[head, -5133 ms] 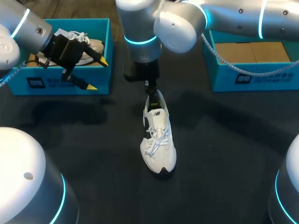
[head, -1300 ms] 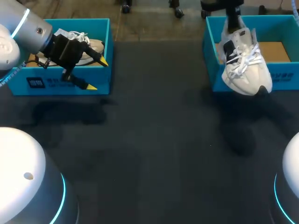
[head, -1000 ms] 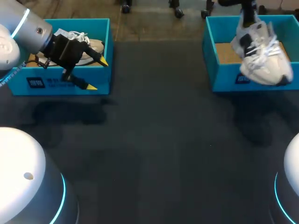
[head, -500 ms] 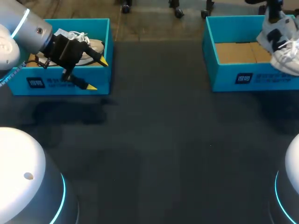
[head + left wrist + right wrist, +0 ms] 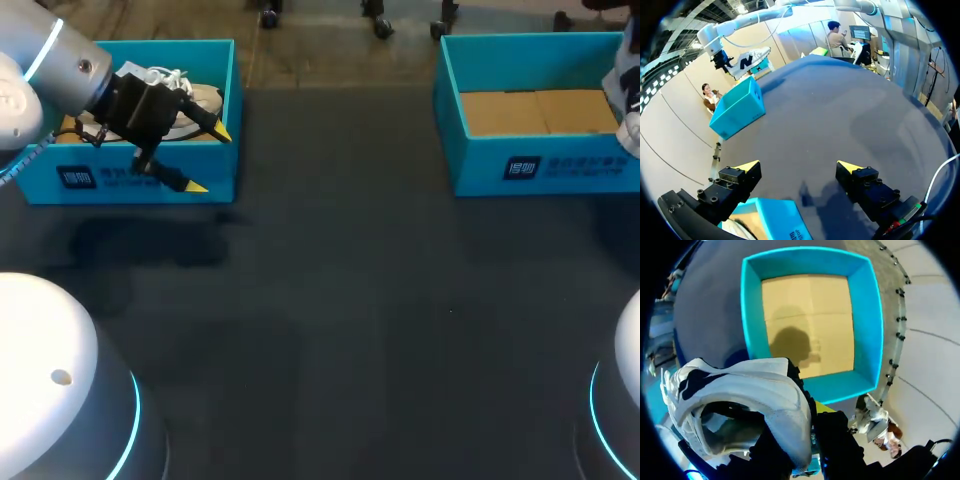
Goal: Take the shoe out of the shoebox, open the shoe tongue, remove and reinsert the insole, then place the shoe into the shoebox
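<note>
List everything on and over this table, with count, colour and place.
table: one, black, under everything.
left shoebox: one, teal, table's far left.
boxed shoe: one, white, inside the left shoebox.
right shoebox: one, teal with tan floor, table's far right, nothing inside.
held shoe: one, white with dark marks, in the air at the right shoebox's right end.
left gripper: one, black with yellow tips, at the left shoebox's front wall, jaws open.
right gripper: one, black, jaws shut on the held shoe.

Left fingers spread, right fingers clamped

Left arm (image 5: pixel 45 65) comes in at the upper left of the head view; left gripper (image 5: pixel 208 158) points rightward, its yellow tips wide apart with nothing between them; right gripper (image 5: pixel 811 412) pinches the shoe (image 5: pixel 740 385) at its opening's rim.
</note>
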`<state>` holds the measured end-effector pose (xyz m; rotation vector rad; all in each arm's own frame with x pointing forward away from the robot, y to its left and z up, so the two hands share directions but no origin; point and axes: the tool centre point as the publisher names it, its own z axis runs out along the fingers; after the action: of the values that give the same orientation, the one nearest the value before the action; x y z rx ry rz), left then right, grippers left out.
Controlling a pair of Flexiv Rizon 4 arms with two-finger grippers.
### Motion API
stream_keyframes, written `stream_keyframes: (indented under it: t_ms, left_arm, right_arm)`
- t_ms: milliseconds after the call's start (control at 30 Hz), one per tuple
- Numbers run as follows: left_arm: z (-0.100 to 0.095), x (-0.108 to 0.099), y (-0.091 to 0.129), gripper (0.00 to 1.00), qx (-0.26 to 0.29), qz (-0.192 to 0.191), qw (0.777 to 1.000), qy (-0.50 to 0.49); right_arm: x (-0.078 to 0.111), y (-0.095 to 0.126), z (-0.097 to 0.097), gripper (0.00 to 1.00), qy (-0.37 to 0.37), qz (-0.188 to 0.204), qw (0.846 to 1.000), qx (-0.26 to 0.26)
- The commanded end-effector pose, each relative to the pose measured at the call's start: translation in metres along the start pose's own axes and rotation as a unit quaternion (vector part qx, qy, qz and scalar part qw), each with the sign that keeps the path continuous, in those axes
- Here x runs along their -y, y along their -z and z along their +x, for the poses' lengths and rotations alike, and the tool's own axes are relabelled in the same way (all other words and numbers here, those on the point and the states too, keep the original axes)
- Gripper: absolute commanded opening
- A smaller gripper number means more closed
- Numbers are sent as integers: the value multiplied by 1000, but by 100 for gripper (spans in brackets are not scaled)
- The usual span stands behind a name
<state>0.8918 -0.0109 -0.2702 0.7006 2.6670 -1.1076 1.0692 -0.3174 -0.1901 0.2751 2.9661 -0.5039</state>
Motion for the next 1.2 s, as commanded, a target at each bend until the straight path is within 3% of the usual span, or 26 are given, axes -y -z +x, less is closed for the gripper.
stream_keyframes:
  t_ms: [33,333,467,767,967,1200]
  left_arm:
    - [1,1,0,100,0,-2,1000,0]
    - [1,1,0,100,0,-2,1000,0]
    - [1,1,0,100,0,-2,1000,0]
    - [1,1,0,100,0,-2,1000,0]
    - [1,1,0,100,0,-2,1000,0]
    - [1,1,0,100,0,-2,1000,0]
  right_arm:
    - [13,-3,-4,0,-25,-5,1000,0]
    - [24,-6,5,0,-146,1,989,-24]
    - [27,-8,10,0,-237,3,971,-32]
    - [37,-4,22,0,-430,15,902,-37]
    - [38,-5,24,0,-499,21,865,-50]
    - [40,-2,37,0,-585,36,808,-66]
